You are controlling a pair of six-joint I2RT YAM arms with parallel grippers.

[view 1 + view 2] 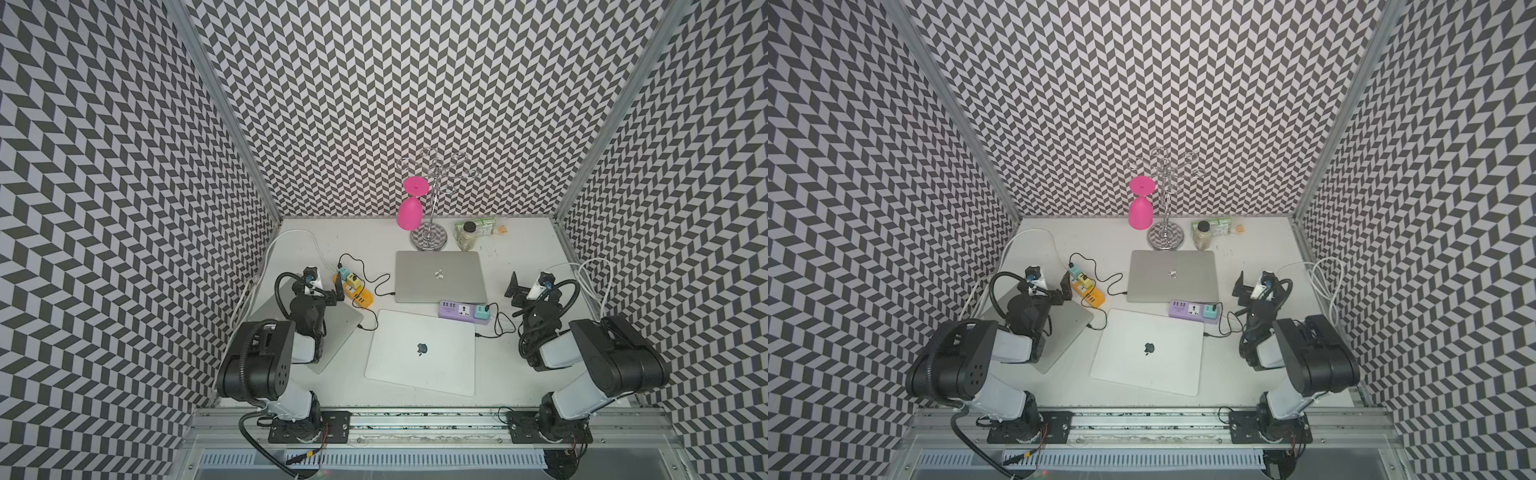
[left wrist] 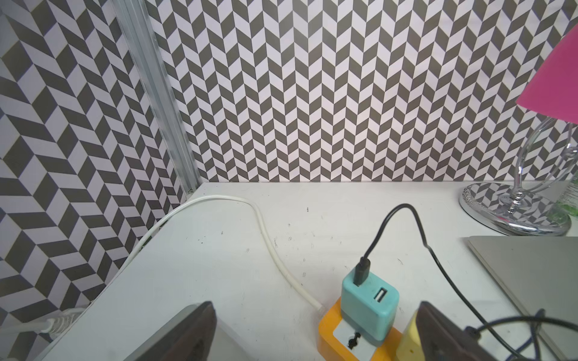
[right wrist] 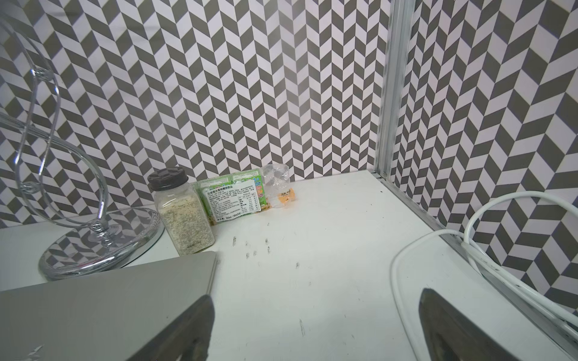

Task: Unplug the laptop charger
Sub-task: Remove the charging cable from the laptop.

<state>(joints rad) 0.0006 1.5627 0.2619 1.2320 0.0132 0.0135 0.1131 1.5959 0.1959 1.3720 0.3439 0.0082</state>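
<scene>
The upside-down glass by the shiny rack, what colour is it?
Pink. The glass shows best in a top view.

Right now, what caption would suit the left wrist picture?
Open jaws frame a teal charger plugged into an orange power strip, black cable attached.

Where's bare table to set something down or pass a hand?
Free: back-left corner between white cable, pink glass and grey laptop; right side between that laptop, spice jar and right hand. Crowded: middle, where orange strip, purple strip, white laptop and black cables bunch.
</scene>
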